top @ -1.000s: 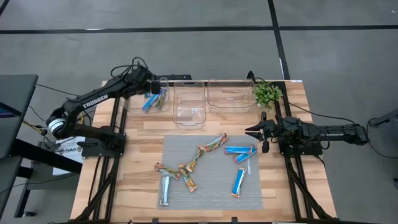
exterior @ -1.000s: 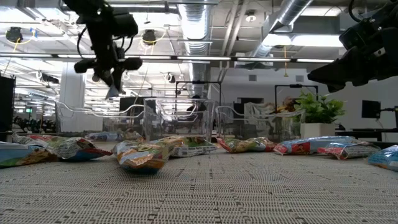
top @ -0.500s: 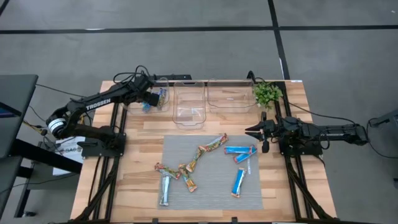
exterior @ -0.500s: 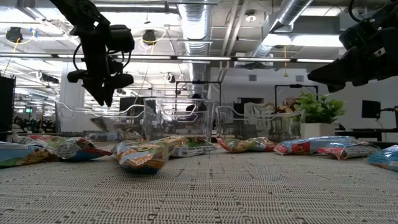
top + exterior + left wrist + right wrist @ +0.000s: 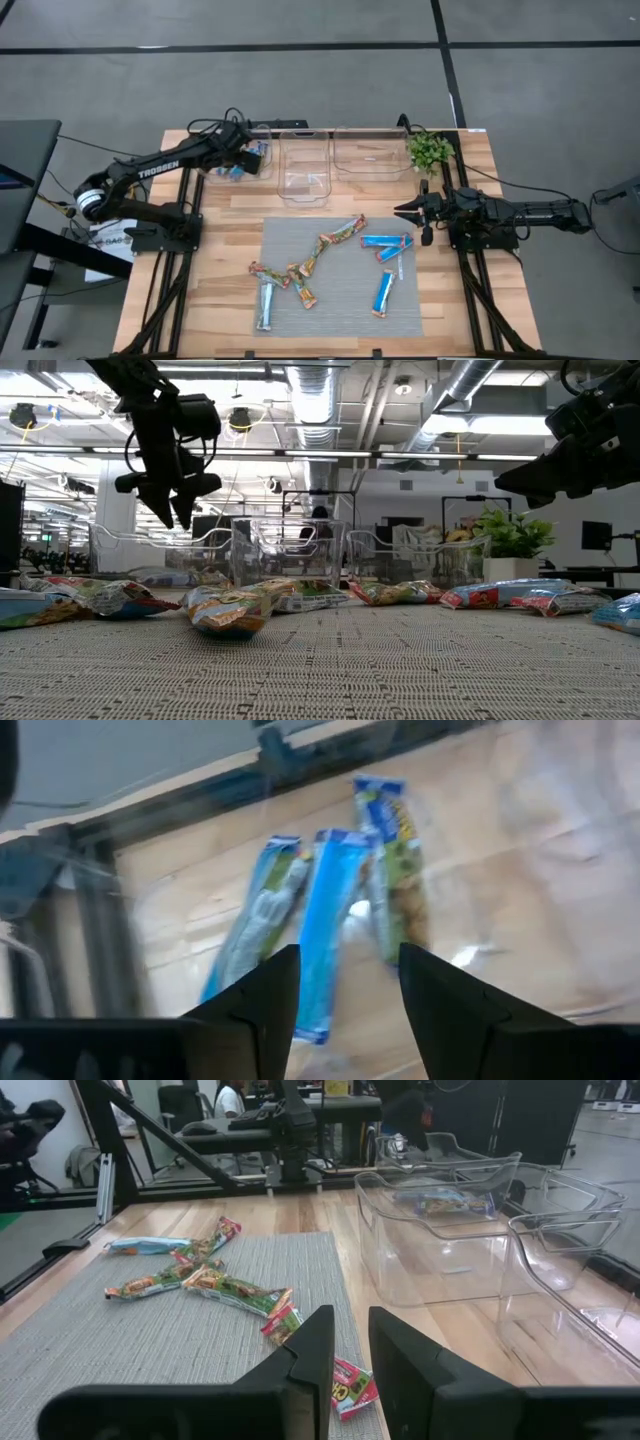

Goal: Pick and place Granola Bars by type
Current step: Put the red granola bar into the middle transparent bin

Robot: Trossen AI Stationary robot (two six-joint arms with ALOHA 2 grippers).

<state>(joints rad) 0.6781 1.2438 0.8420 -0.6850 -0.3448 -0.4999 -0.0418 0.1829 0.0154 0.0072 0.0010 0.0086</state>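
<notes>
Lying nearest the table's front edge on the grey woven mat (image 5: 340,300), a blue-and-white bar (image 5: 266,303) sat at the mat's left and a blue bar with orange ends (image 5: 383,292) at its right. Just beyond them a loose cluster of multicoloured bars (image 5: 300,270) stretched diagonally toward the mat's far side, ending in one more multicoloured bar (image 5: 343,232). To the right of that, two blue bars with red ends (image 5: 388,243) lay close together. All of these granola bars rested flat on the mat, well apart from both arms.

At the table's right edge the right gripper (image 5: 414,212) hung over bare wood beside the mat, its two fingers (image 5: 312,1355) drawn near together with only a narrow slit between them and nothing held.

Farther back stood three clear plastic bins in a row: the left bin (image 5: 212,172), the middle bin (image 5: 303,172) and the right bin (image 5: 372,155), with a small green plant (image 5: 429,150) at the far right corner. The left gripper (image 5: 246,157) hovered above the left bin, its fingers (image 5: 262,1010) standing apart with nothing between them. Below them, on the floor of that bin, three bars (image 5: 330,920) lay side by side, two blue-and-white and one with green on its wrapper
</notes>
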